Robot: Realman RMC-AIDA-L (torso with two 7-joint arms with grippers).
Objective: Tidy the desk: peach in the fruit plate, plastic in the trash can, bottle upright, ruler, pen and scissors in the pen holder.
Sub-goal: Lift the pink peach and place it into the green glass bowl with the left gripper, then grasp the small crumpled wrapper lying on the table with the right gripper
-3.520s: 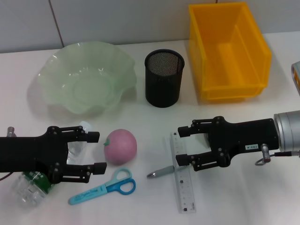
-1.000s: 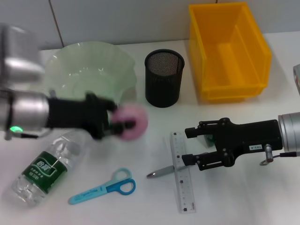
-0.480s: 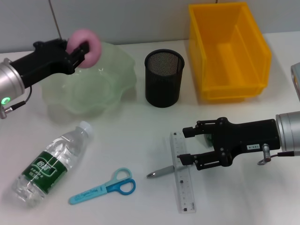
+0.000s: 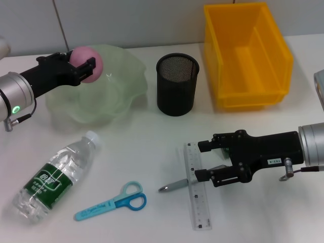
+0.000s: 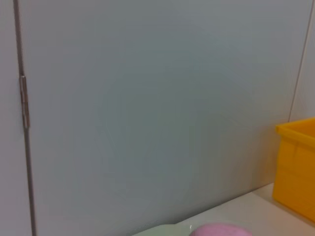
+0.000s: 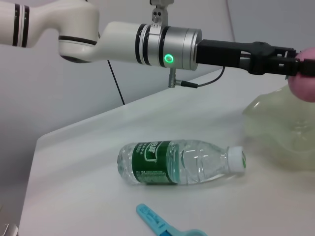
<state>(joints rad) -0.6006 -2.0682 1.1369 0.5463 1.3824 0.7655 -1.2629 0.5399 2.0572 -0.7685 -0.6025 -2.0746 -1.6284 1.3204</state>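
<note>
My left end effector (image 4: 87,68) is clamped on the peach (image 4: 85,64), holding it above the far-left rim of the green fruit plate (image 4: 126,83), off the plate surface. The left wrist view only catches the top of the peach (image 5: 220,229) against the wall. My right end effector (image 4: 201,161) is low over the table (image 4: 152,147) at near right, fingers apart, straddling the far half of the ruler (image 4: 196,188); can't tell whether a fingertip touches it. Something pale sits between the fingers, too hidden to identify. The pen (image 4: 173,185) lies across the ruler's left edge, tip pointing left. The scissors (image 4: 112,201) lie flat at near centre, left of the pen. The bottle (image 4: 54,176) is on its side at near left, cap toward the plate; the right wrist view shows it (image 6: 179,162) lying down too. The black mesh pen holder (image 4: 176,83) stands upright just right of the plate, and the yellow bin (image 4: 246,53) sits at far right.
</note>
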